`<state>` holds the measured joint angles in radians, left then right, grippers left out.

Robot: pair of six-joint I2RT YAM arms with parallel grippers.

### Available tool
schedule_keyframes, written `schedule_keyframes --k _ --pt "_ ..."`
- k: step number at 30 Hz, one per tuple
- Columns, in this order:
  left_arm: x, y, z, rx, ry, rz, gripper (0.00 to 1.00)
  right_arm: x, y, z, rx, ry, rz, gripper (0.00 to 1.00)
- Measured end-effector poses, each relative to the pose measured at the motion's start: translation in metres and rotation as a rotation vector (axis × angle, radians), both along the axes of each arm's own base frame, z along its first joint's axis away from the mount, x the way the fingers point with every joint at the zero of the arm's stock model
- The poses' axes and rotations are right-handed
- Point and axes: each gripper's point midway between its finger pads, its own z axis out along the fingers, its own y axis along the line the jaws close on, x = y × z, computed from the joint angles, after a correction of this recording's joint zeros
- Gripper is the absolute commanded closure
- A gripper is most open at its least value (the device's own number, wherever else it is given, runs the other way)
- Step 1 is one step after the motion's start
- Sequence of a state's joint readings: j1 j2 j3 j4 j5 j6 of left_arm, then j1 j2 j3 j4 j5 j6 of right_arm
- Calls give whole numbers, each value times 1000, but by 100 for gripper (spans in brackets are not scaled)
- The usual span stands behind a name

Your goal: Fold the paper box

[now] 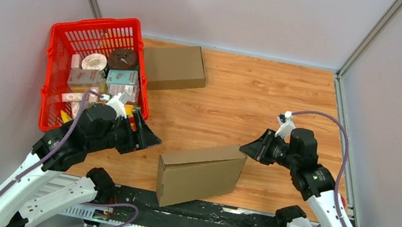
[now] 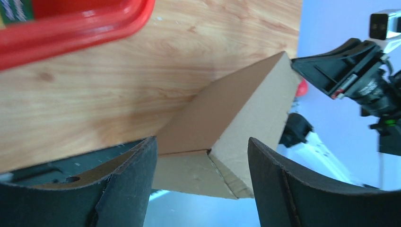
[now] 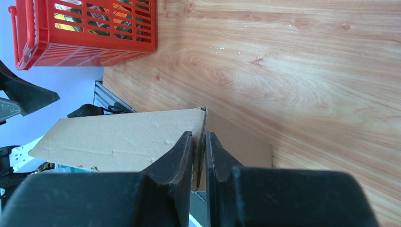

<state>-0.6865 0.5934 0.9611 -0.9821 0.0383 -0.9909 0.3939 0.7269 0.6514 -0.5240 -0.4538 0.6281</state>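
Item 1, nearest my arm bases: the paper box [image 1: 200,174]. It stands on its long side at the near edge of the worktop [image 1: 264,93], partly over the black metal rail [image 1: 231,214], with its right end turned a little away from me. It is plain brown card. I see a seam along the upper left edge.

Item 2: left tool [image 1: 150,137]. I log it as open, fingers [image 2: 127,184] spread wide. It sits just left of the box's upper left corner and is not touching it. In the left wrist view the box [image 2: 236,118] shows between the two pads, some way beyond them.

Item 3: right tool [image 1: 245,149]. It is at the box's upper right corner. In the right wrist view I see the fingers [image 3: 182,156] drawn nearly together, with the thin card edge of the box [image 3: 123,139] pinched between them.

Item 4, farther left: red basket [image 1: 57,63] on the worktop, holding assorted small packets and round tins. I cannot read the labels.

Item 5, farthest: second cardboard box [image 1: 174,66], closed, lying flat, just beside the basket's right wall.
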Motion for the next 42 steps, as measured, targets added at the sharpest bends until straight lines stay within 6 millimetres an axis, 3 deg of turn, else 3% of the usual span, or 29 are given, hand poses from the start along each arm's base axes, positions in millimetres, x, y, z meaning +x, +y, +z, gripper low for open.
schedule_keyframes --k 6,11,17,21,25,29,37,42 --pt "-17 -29 8 -215 173 -27 22 0 0 0 -2 -4 -2 88" --pt "-35 -46 -5 -325 358 -61 22 -2 2 1 -2 -8 8 88" --pt "-53 -43 2 -397 422 -65 23 -1 1 1 -9 -18 6 89" --pt "-57 -35 -1 -350 419 -45 25 -1 -1 1 -14 -24 -4 89" --pt "-54 -24 11 -251 299 -89 18 0 -4 1 -23 -27 -21 90" --pt "-57 -28 27 -270 230 -163 16 1 -6 0 -29 -33 -38 90" --pt "-61 -40 -1 -339 416 -117 15 3 -5 1 -31 -38 -43 91" --pt "-56 -46 0 -375 466 -77 15 1 -4 1 -33 -41 -41 92"
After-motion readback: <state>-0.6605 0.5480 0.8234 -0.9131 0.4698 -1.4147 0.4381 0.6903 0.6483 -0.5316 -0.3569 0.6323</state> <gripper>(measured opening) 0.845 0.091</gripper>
